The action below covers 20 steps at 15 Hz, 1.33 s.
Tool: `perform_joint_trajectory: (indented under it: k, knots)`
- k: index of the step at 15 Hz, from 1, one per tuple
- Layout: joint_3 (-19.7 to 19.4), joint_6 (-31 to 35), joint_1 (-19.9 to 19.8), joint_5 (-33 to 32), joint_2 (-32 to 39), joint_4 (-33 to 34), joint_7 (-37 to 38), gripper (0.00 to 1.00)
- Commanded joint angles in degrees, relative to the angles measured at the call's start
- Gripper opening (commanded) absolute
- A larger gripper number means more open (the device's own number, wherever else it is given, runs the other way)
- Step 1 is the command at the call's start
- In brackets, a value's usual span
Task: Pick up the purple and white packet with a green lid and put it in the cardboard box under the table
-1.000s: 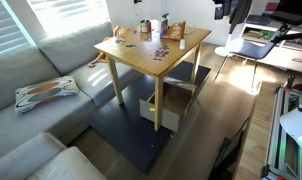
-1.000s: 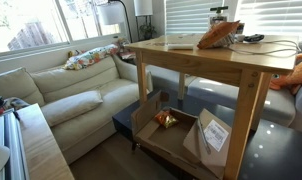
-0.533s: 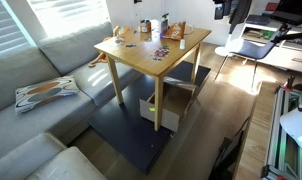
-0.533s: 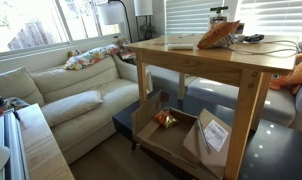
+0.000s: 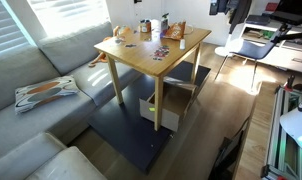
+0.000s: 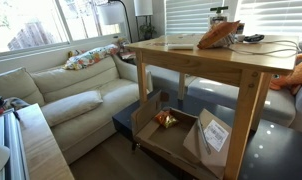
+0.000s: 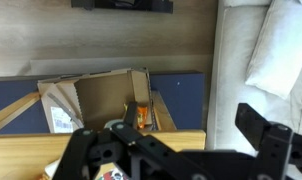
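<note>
packet (image 5: pixel 144 28) stands upright on the counter (image 5: pixel 156 58), toward its far edge in an exterior view, well apart from your jaws; it is too small there for you to read its colours; near it on the same side of the counter stand a dark bottle (image 5: pixel 163 20) and an orange-brown packet (image 5: pixel 177 33); in an exterior view the orange-brown packet (image 6: pixel 216 36) lies in front of the dark bottle (image 6: pixel 217 14), and you cannot pick out the packet there.

your jaws stand wide apart and grip nothing; their dark fingers (image 7: pixel 271 140) fill the bottom of the wrist view, which looks down past the edge of the counter (image 7: pixel 21 150) onto the floor below.

cardboard box (image 7: pixel 96 100) sits below that edge with its flaps open; a white label shows on one flap and a small orange thing (image 7: pixel 141 115) lies inside; in both exterior views the cardboard box (image 5: pixel 161 108) (image 6: pixel 191 135) sits between the slim legs of the counter (image 6: pixel 201 65); it rests on a dark blue platform (image 7: pixel 181 100); a pale sofa (image 5: pixel 41 110) runs along one side of the counter, near it but apart.
</note>
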Motion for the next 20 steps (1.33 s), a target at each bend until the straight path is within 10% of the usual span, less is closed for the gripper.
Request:
perform_joint_trajectory:
  k: [1,9,20]
  knots:
    - [-3.2,5.0,-2.3,2.5,4.6,7.2,-1.3,1.0]
    - [-12.5,2.3,-8.1,9.2,20.9,27.2,-8.1,1.0]
    - [-11.5,12.1,-11.9,10.5,32.8,35.0,1.5,1.0]
